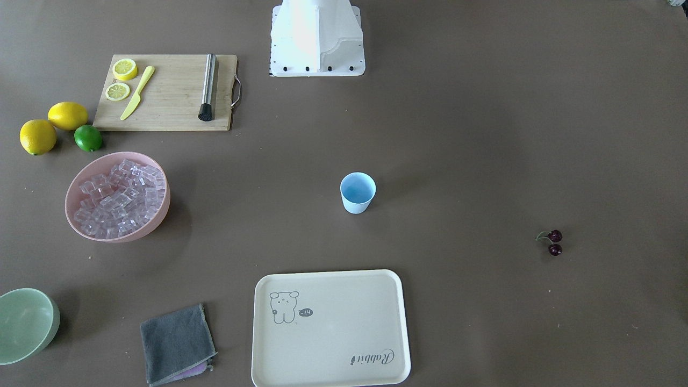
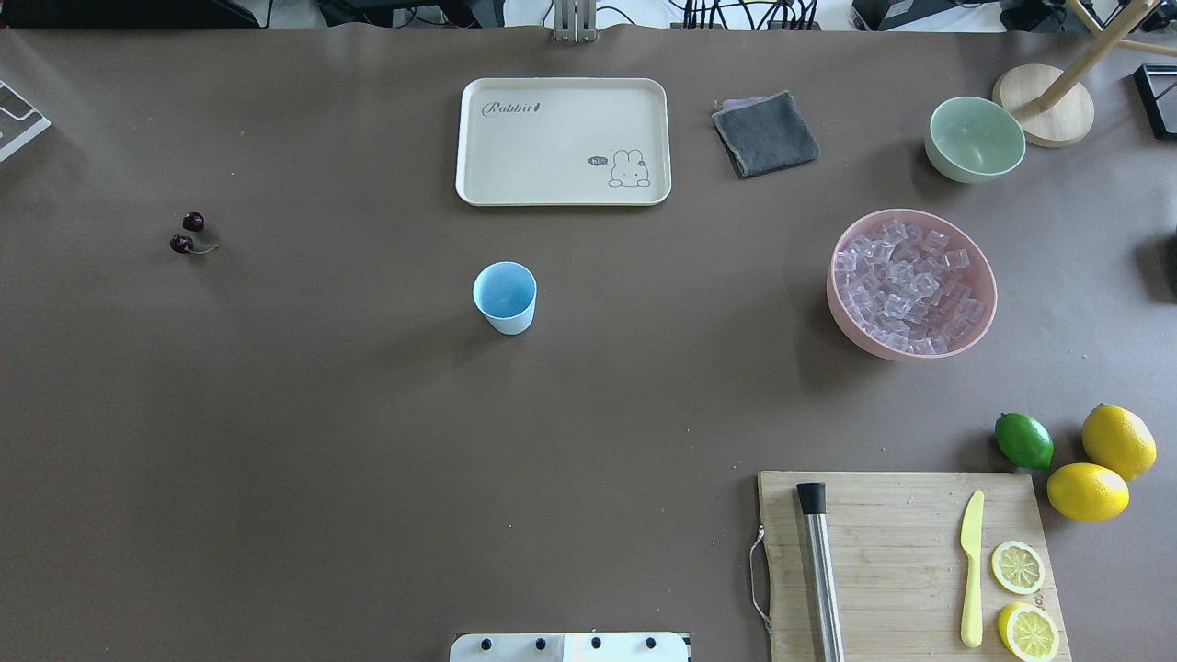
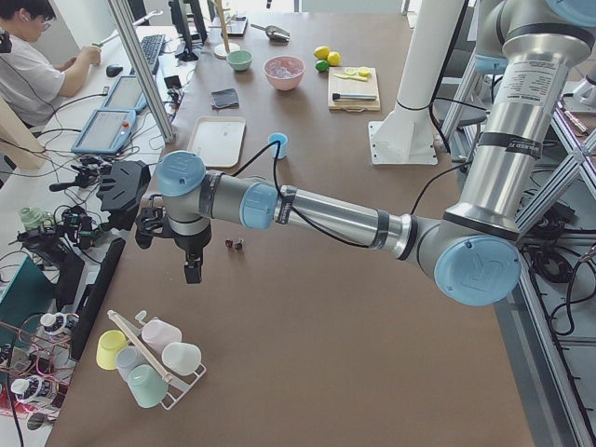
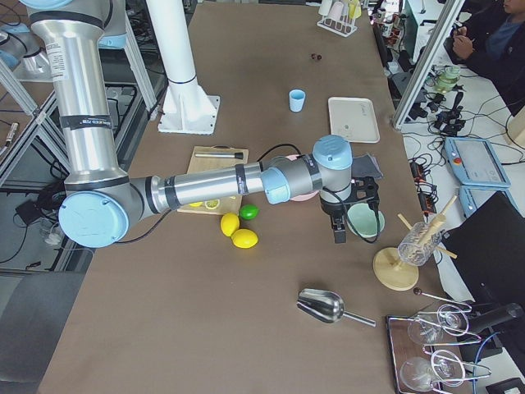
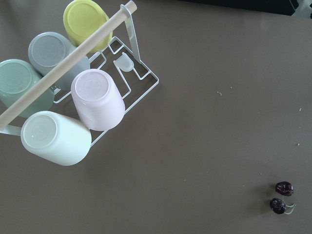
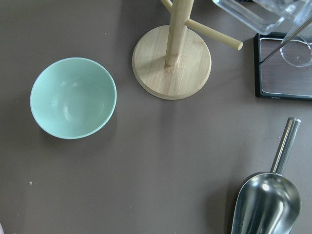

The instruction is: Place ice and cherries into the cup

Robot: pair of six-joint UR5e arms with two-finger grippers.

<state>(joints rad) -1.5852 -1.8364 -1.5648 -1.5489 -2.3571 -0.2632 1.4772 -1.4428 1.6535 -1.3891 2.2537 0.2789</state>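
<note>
The pale blue cup [image 1: 357, 192] stands upright and looks empty mid-table; it also shows in the overhead view [image 2: 505, 297]. The ice [image 1: 121, 196] fills a pink bowl [image 2: 851, 331] on the robot's right. The two dark cherries [image 2: 188, 233] lie on the table far to the robot's left, also in the left wrist view [image 5: 282, 197]. My left gripper [image 3: 193, 270] hangs above the table near the cherries [image 3: 235, 244]. My right gripper [image 4: 339, 234] hovers near the pale green bowl [image 6: 73, 97]. I cannot tell whether either is open or shut.
A cream tray [image 2: 563, 188] lies beyond the cup, a grey cloth [image 2: 766, 133] beside it. A cutting board [image 2: 906, 515] carries a knife, lemon slices and a steel muddler. Lemons and a lime [image 2: 1023, 439] lie nearby. A cup rack [image 5: 73, 92], wooden stand [image 6: 171, 61] and steel scoop [image 6: 268, 202] sit at the table's ends.
</note>
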